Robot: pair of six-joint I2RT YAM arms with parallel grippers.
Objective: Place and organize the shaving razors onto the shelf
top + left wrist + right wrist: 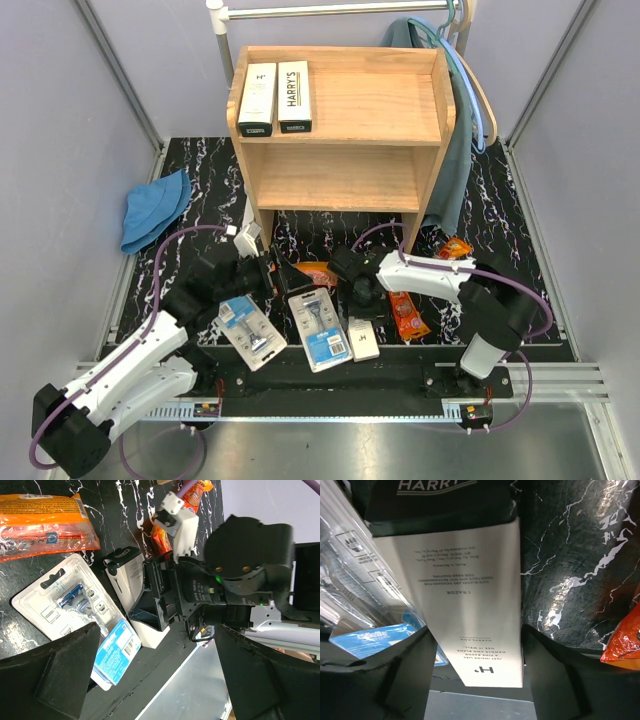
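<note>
Two white Harry's boxes (275, 97) lie on the top tier of the wooden shelf (340, 175). A third white box (363, 338) (470, 605) lies on the marbled mat. My right gripper (357, 295) (475, 640) straddles it, both fingers against its long sides. Two blister cards (250, 330) (320, 328) lie to its left, and the nearer card (350, 580) overlaps the box's edge. Orange pouches (407, 315) (455, 247) (315, 272) are spread over the mat. My left gripper (278, 275) (155, 680) hovers wide open over the middle of the mat, holding nothing.
A blue cloth hat (155, 208) rests at the mat's left edge. Behind the shelf stands a metal clothes rail (330, 10) with hangers and a grey garment (455, 150). The two arms are close together mid-mat. Grey walls enclose both sides.
</note>
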